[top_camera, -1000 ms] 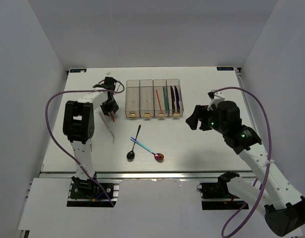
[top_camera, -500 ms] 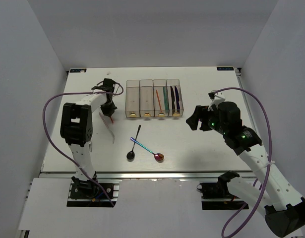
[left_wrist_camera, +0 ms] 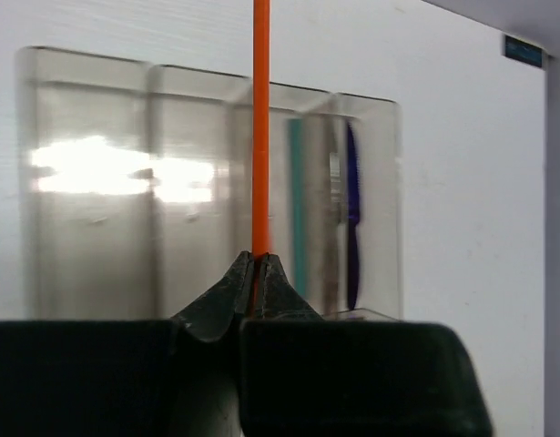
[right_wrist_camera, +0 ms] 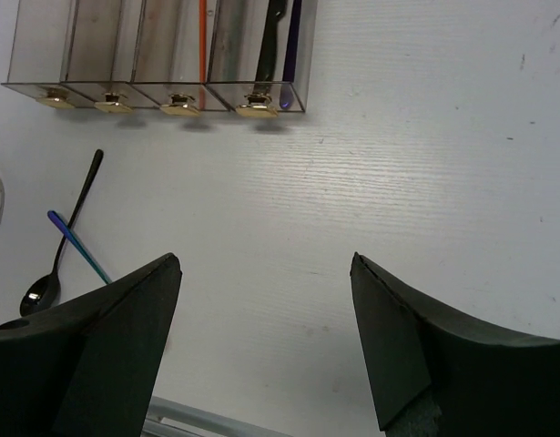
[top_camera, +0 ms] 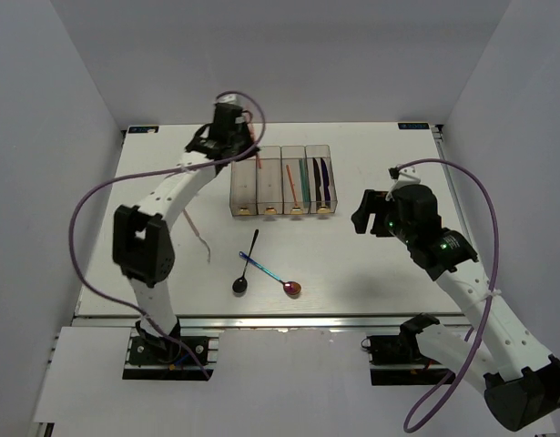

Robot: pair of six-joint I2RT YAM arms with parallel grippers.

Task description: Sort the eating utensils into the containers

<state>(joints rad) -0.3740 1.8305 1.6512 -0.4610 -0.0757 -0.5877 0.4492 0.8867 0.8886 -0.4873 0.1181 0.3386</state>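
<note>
My left gripper (top_camera: pixel 232 138) (left_wrist_camera: pixel 259 259) is shut on a red chopstick (left_wrist_camera: pixel 260 127) (top_camera: pixel 259 160) and holds it in the air over the far end of the containers (top_camera: pixel 245 182) (left_wrist_camera: pixel 88 209). Four clear bins stand in a row. One holds a red chopstick (top_camera: pixel 290 182) and a green one (top_camera: pixel 304 180) (left_wrist_camera: pixel 298 209). The rightmost holds a black knife (top_camera: pixel 317 180) and a blue knife (top_camera: pixel 327 180) (left_wrist_camera: pixel 351 200). A black spoon (top_camera: pixel 246 264) (right_wrist_camera: pixel 66 250), an iridescent-red spoon (top_camera: pixel 280 279) and a pale fork (top_camera: pixel 199 238) lie on the table. My right gripper (top_camera: pixel 366 214) (right_wrist_camera: pixel 266 264) is open and empty, right of the bins.
The bins' yellow-marked ends (right_wrist_camera: pixel 179 102) face the near side. White walls close in the table on the left, back and right. The table's front rail (top_camera: pixel 280 319) runs below the spoons.
My left gripper has risen from the table left of the bins with the red chopstick and swung over to the bins' far end. My right gripper has shifted slightly.
</note>
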